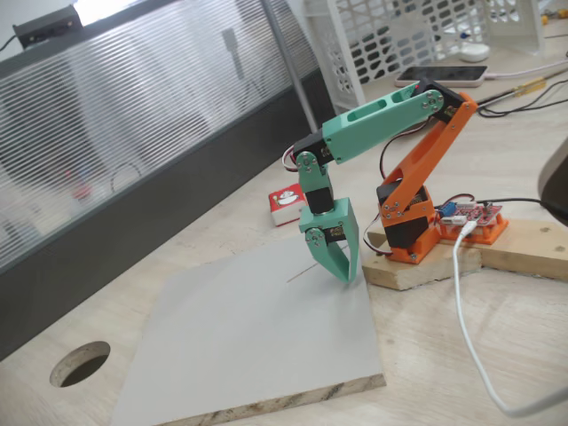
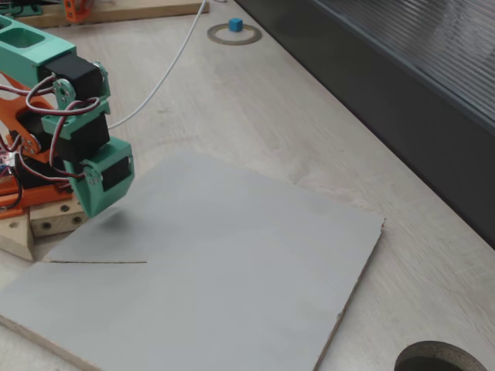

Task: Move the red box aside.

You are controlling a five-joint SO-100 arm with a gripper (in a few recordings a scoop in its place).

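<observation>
Red box (image 1: pixel 287 204) sits on the wooden table (image 1: pixel 497 355), off the grey board (image 1: pixel 257 337), just past the board's far edge in a fixed view; red top w/ white sides, small white cartoon on its face; upright as far as can be told.

Gripper (image 1: pixel 342 257) hangs tip-down over the board's far right part, teal fingers closed together into one wedge, nothing between them; tip looks just above or touching the board surface, can't tell which. Box is behind & to the left of the gripper in that view, near it but apart; wrist servo partly overlaps the box's right edge in the pic, no contact visible.

In the other fixed view the gripper (image 2: pixel 100 189) shows at the left, above the board (image 2: pixel 232 263), casting a shadow under itself; its tip is cut by the angle, so jaw state unclear from there.

Arm base (image 1: pixel 408 226) is orange, bolted on a wood block (image 1: pixel 524 244) to the right of the board; red circuit board (image 1: pixel 475 217) w/ wires next to the base; white cable (image 1: pixel 466 328) runs across the table toward the front.
</observation>
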